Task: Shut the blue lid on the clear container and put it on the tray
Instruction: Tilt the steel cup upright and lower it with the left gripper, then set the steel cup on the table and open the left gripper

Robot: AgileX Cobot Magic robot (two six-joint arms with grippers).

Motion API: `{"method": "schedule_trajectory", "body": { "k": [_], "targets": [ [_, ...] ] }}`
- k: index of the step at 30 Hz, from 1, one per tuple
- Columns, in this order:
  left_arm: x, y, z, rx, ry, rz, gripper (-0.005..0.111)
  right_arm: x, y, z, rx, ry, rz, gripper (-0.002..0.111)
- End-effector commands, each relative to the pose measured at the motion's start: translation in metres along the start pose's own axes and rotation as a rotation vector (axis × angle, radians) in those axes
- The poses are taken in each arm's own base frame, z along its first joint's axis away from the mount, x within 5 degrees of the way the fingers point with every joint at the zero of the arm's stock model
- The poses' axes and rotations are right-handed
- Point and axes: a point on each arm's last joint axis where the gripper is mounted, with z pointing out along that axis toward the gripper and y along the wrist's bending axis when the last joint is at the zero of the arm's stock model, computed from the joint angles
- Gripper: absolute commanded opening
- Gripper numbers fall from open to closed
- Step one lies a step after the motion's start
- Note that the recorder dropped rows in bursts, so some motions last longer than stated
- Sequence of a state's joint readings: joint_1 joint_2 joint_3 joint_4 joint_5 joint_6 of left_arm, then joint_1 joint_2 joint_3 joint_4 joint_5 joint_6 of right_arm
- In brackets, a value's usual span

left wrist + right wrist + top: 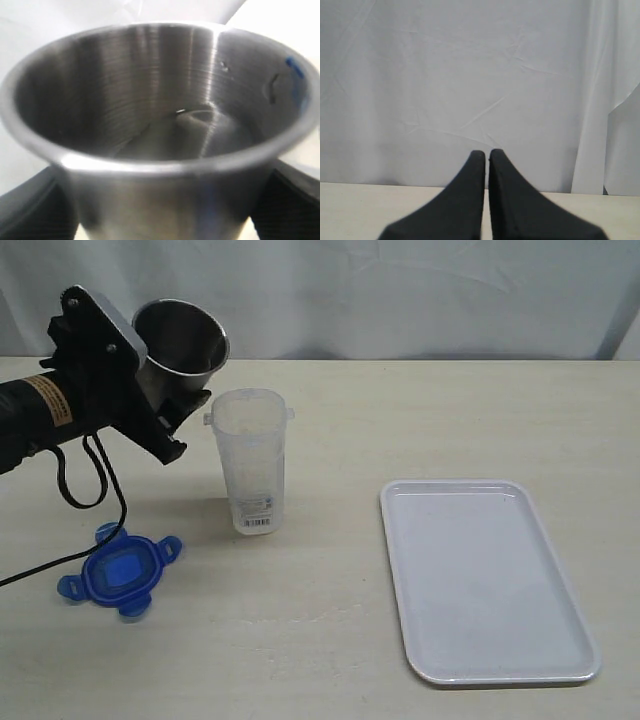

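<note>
So, pale beige tabletop (pixel 330 420), wrinkled white cloth backdrop (pixel 400 290). Near middle, clear container (pixel 250 460) upright, lid off, white barcode label (pixel 256 518) at base, digits too small. Front-left of it, blue lid (pixel 120 568) flat on table; tray (pixel 485 580) well right. Tilted steel cup (pixel 182 340) clamped in left gripper (pixel 170 390), jaws wide. Empty right gripper (pixel 486 165) closed. Arm's orange sticker (pixel 50 405) unreadable.
</note>
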State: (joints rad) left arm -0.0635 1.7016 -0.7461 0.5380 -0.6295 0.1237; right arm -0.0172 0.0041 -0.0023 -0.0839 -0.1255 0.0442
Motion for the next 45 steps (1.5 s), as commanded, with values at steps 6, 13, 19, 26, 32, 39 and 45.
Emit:
{"method": "schedule_trajectory", "body": {
  "k": [6,13,19,26,32,39,45],
  "targets": [
    [-0.012,0.015,-0.003,-0.146,-0.107,-0.319,0.0,0.0,0.0,0.0,0.003,-0.005,0.007,0.004],
    [0.002,0.017,0.006,-0.188,-0.143,-0.433,0.0,0.0,0.0,0.0,0.003,-0.005,0.007,0.004],
    [0.032,0.023,0.019,-0.228,-0.209,-0.498,0.0,0.0,0.0,0.0,0.003,-0.005,0.007,0.004],
    [0.07,0.039,0.037,-0.267,-0.1,-0.525,0.0,0.0,0.0,0.0,0.003,-0.005,0.007,0.004],
    [0.091,0.038,0.05,-0.272,-0.089,-0.548,0.0,0.0,0.0,0.0,0.003,-0.005,0.007,0.004],
    [0.104,0.031,0.055,-0.271,-0.123,-0.557,0.0,0.0,0.0,0.0,0.003,-0.005,0.007,0.004],
    [0.112,0.027,0.056,-0.26,-0.059,-0.568,0.0,0.0,0.0,0.0,0.003,-0.005,0.007,0.004]
  ]
}}
